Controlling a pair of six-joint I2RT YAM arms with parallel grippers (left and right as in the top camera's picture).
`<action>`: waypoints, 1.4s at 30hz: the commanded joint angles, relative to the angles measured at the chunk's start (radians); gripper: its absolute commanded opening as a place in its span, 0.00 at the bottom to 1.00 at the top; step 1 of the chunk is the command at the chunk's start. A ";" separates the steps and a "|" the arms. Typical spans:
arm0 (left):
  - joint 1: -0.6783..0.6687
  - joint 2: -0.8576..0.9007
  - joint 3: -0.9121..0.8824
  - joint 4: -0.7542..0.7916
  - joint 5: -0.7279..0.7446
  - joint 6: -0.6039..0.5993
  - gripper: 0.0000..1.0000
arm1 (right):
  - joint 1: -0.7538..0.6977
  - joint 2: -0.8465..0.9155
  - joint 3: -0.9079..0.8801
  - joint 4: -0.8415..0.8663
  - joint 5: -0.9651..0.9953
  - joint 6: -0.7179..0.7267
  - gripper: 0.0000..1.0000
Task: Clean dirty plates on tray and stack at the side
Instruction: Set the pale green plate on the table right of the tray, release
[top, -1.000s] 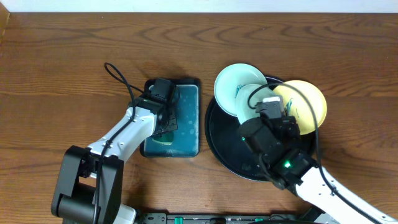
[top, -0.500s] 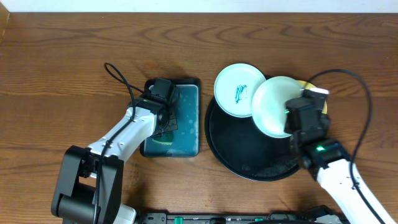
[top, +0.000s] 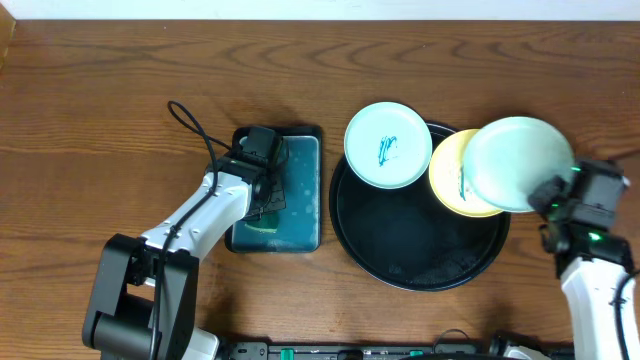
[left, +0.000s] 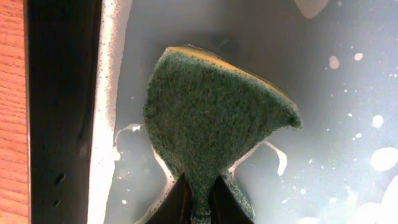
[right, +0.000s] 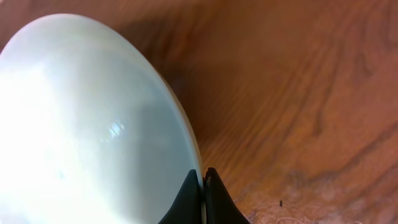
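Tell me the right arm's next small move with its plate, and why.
Probably shift the right gripper rightward, past the tray rim, then lower the held plate onto bare table. It shows no marks, is pinched by its rim, and overlaps the yellow plate, which has teal scribbles.

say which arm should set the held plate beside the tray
Right. The right gripper grips the pale plate by the rim, above the right edge of the black tray, beside bare table. The left gripper is shut on the sponge in the teal tray.
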 joint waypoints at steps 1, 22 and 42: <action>0.004 0.005 -0.025 -0.008 -0.004 0.005 0.08 | -0.113 -0.012 0.023 -0.002 -0.137 0.071 0.01; 0.004 0.005 -0.025 -0.008 -0.004 0.005 0.08 | -0.454 0.103 0.022 -0.050 -0.044 0.079 0.01; 0.004 0.005 -0.025 -0.010 -0.004 0.005 0.08 | -0.374 0.298 0.022 0.050 -0.124 0.023 0.29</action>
